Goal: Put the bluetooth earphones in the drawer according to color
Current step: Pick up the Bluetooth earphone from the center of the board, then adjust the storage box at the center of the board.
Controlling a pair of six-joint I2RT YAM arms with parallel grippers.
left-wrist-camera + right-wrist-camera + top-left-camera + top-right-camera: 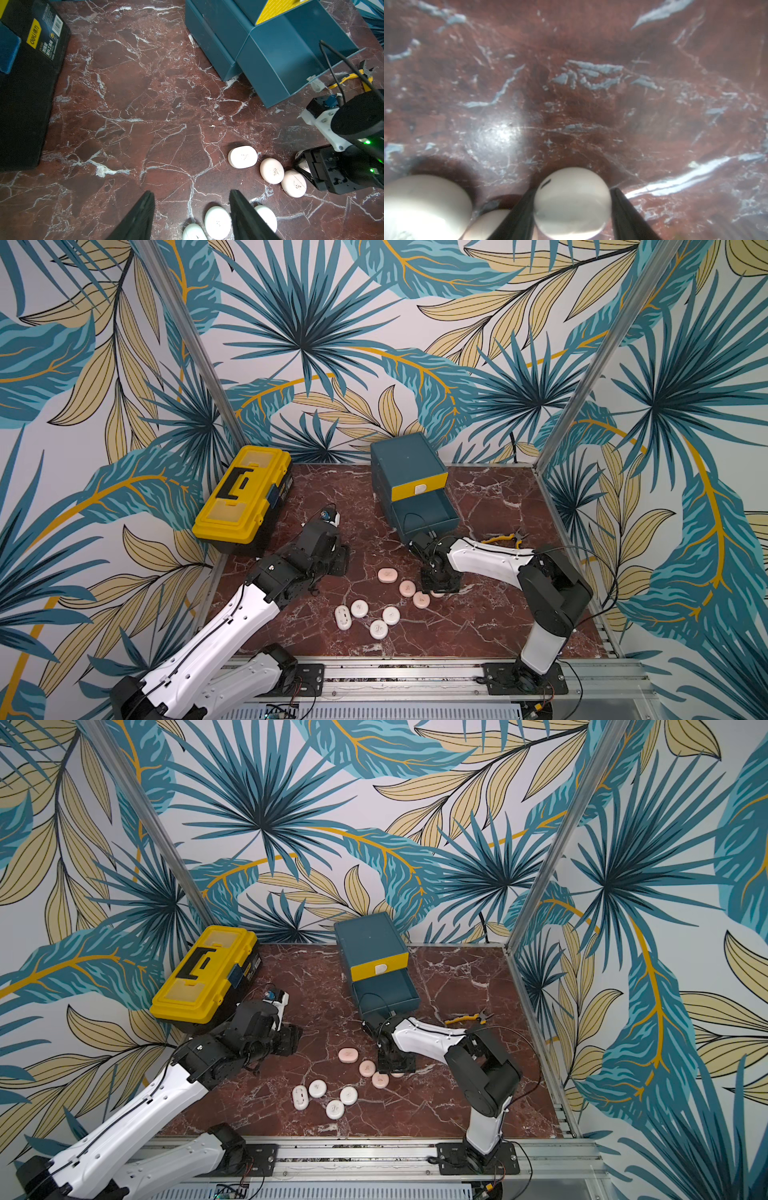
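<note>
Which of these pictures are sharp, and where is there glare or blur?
Right wrist view: soft overall; the earphone case inside the right gripper is blurred, and a white glare spot lies on the marble table. Left wrist view: table sharp, only the left gripper blurred. Both top views: sharp, evenly lit, no strong glare.

Left arm (232, 614) extends from 7 o'clock toward centre; left gripper (191, 192) jaws apart. Right arm (490, 558) rises at 5 o'clock, forearm folded toward centre; right gripper (573, 189) points down, jaws partly apart, grip undetermined.
</note>
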